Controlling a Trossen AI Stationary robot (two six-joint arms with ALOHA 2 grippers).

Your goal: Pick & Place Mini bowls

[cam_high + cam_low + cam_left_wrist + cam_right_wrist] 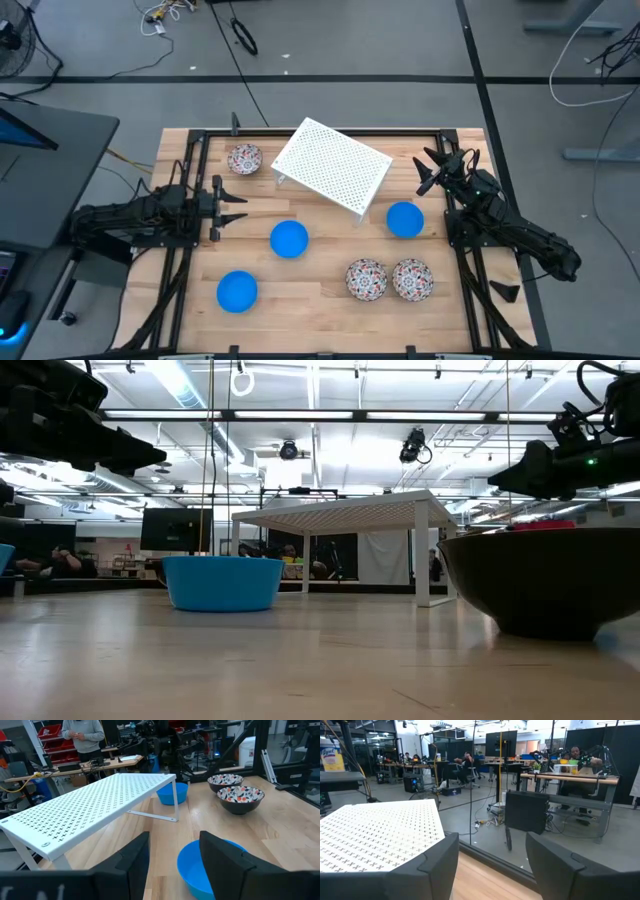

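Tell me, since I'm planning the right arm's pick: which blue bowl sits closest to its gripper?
The blue bowl beside the white rack's right end; the other two blue bowls lie farther left.

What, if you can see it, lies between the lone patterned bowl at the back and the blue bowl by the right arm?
The white perforated rack stands between the patterned bowl and that blue bowl, seen in the high view.

three blue mini bowls (289, 239), three speckled bowls (366, 279), upright on table
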